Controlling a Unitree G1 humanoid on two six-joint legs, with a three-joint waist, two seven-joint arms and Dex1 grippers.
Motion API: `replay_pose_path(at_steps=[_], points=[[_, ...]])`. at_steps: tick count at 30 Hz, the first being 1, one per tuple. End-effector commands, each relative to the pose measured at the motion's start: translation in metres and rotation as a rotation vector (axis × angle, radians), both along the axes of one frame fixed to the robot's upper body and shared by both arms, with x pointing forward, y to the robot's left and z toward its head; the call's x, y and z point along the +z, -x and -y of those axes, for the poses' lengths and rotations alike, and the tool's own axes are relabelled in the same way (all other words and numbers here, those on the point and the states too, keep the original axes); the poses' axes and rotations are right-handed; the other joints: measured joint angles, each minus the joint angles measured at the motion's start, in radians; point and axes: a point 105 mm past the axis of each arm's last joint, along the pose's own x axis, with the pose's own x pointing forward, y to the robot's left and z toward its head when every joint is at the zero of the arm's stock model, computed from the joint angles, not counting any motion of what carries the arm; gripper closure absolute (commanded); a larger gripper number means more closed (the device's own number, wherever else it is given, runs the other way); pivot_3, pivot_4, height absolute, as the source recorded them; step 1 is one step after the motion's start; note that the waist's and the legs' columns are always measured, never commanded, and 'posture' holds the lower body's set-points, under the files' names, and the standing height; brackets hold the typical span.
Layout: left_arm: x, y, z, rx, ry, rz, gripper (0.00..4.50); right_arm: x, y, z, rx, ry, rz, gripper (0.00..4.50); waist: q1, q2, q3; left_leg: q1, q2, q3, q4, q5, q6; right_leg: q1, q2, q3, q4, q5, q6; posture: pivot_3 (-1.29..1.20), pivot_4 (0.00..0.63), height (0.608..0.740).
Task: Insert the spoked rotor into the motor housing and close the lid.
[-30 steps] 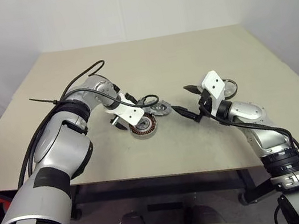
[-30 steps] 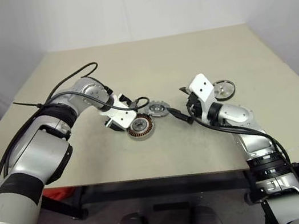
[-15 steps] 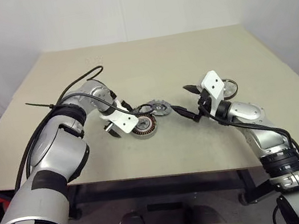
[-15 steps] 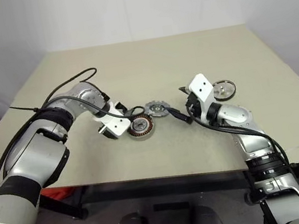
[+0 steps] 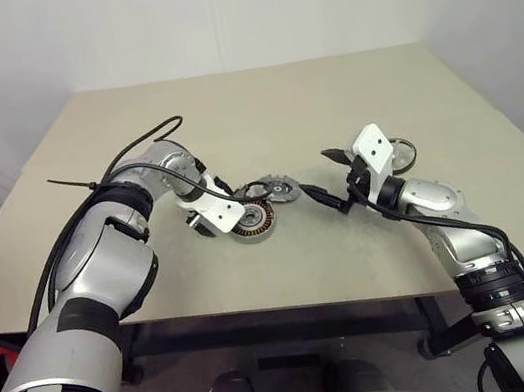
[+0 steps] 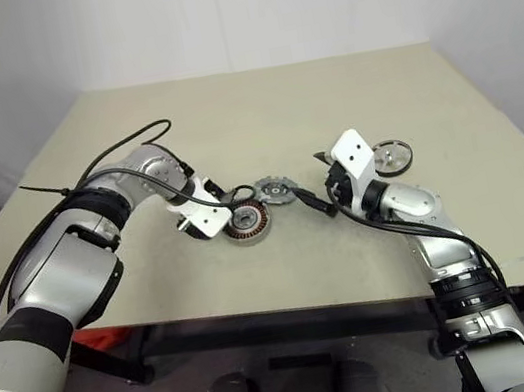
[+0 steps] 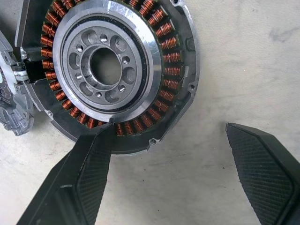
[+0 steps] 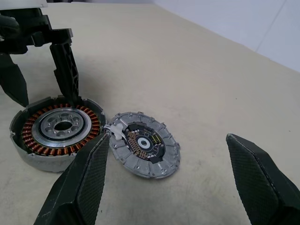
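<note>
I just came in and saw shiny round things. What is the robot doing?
It is putting a motor together on the table. Its left end effector, open, reaches down over the rim of the motor housing. The round lid lies beside the housing. The right end effector waits open nearby, holding nothing.

Left arm point(image 5: 103, 275), lower left of frame: silver shells with black joint bands, a black cable looping along it and a black cable tie jutting out. Right arm point(image 5: 460, 222), lower right: same silver shells, ribbed black wrist ring. Each tool carries a white bracket plate; the fingers point(image 7: 89, 183) are black with diamond-textured pads.
</note>
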Motion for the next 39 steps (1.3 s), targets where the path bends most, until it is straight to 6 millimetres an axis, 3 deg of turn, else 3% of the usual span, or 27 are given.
replay_pose_path(at_steps=[1, 4, 6, 10, 12, 13, 17, 32, 39], points=[[0.0, 0.0, -0.001, -0.008, -0.026, 0.005, 1.7, 0.023, 0.001, -0.002, 0.01, -0.028, 0.084, 0.0, -0.002, 0.0, 0.0, 0.0, 0.0, 0.0, 0.0, 0.0, 0.0, 0.0, 0.0, 0.0, 0.0, 0.0, 0.0, 0.0, 0.0, 0.74], [0.0, 0.0, -0.001, -0.006, -0.024, 0.001, 1.7, 0.022, 0.001, -0.003, 0.011, -0.028, 0.083, 0.0, -0.002, 0.0, 0.0, 0.0, 0.0, 0.0, -0.002, 0.0, 0.0, 0.0, 0.0, 0.0, 0.0, 0.001, -0.002, 0.0, 0.0, 0.74], [0.0, 0.0, -0.002, -0.005, -0.025, -0.002, 2.02, 0.022, 0.001, -0.003, 0.01, -0.029, 0.083, 0.0, -0.002, 0.0, 0.0, 0.0, 0.0, 0.0, -0.002, 0.0, 0.0, 0.0, 0.0, 0.0, -0.001, 0.002, -0.003, 0.0, 0.0, 0.74], [0.0, 0.0, -0.002, -0.005, -0.02, 0.004, 3.15, 0.022, 0.001, -0.003, 0.011, -0.03, 0.083, 0.0, -0.004, 0.0, 0.0, 0.001, 0.0, 0.0, -0.002, 0.0, 0.0, 0.0, 0.0, 0.0, -0.001, 0.002, -0.003, 0.0, 0.0, 0.74], [-0.001, 0.001, -0.003, -0.006, -0.026, -0.007, 3.15, 0.022, 0.001, -0.004, 0.011, -0.031, 0.083, 0.0, -0.003, 0.0, 0.0, 0.001, 0.0, 0.0, -0.003, 0.0, 0.0, 0.0, 0.0, 0.0, -0.001, 0.0, -0.001, 0.0, 0.0, 0.74], [-0.001, 0.002, -0.004, -0.006, -0.029, -0.013, 3.63, 0.023, 0.001, -0.004, 0.011, -0.031, 0.084, 0.0, -0.002, 0.0, 0.0, 0.001, 0.0, 0.0, -0.003, 0.0, 0.0, 0.0, 0.0, 0.0, -0.001, 0.0, 0.0, 0.0, 0.0, 0.74], [-0.001, 0.001, -0.004, -0.008, -0.026, -0.002, 4.46, 0.022, 0.001, -0.004, 0.012, -0.032, 0.082, 0.0, -0.002, 0.0, 0.0, 0.002, -0.001, 0.0, -0.003, 0.0, 0.0, 0.001, 0.0, 0.0, -0.001, 0.0, 0.001, 0.0, 0.0, 0.74], [0.005, -0.002, -0.008, 0.002, -0.032, 0.011, 4.46, 0.022, -0.001, -0.005, 0.012, -0.031, 0.083, 0.0, -0.005, -0.001, 0.0, 0.002, 0.0, 0.0, -0.003, 0.001, -0.001, 0.001, 0.0, 0.0, -0.001, 0.0, 0.0, 0.0, 0.0, 0.74], [0.03, -0.006, 0.014, -0.057, 0.032, 0.057, 4.46, 0.031, -0.006, 0.0, -0.025, -0.042, 0.118, 0.0, -0.005, -0.002, 0.002, 0.001, 0.0, 0.0, -0.003, 0.001, -0.001, 0.0, 0.0, 0.0, -0.001, 0.0, 0.0, 0.0, 0.0, 0.74]])
